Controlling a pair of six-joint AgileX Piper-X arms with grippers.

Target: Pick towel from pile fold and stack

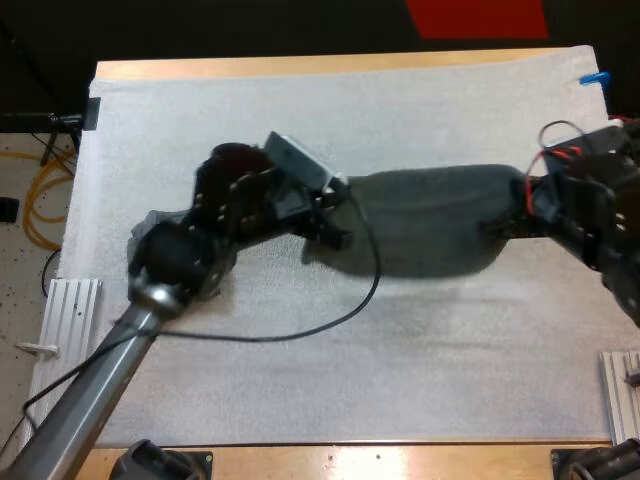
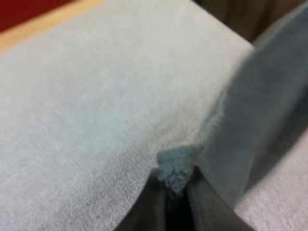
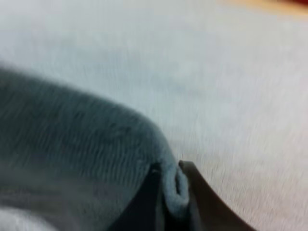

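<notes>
high view | towel ends hidden under left tool, right tool

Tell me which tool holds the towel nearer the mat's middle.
The left tool, shut on one end of the towel near the mat's middle. The right tool pinches the other end, close to the mat's right edge.

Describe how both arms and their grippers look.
The left arm has a grey metal tube leading to bulky black joints, with a thin black cable looping off it. The right arm is black and blocky, with red wires on top. The left gripper and right gripper each have two dark, tapering fingers.
</notes>
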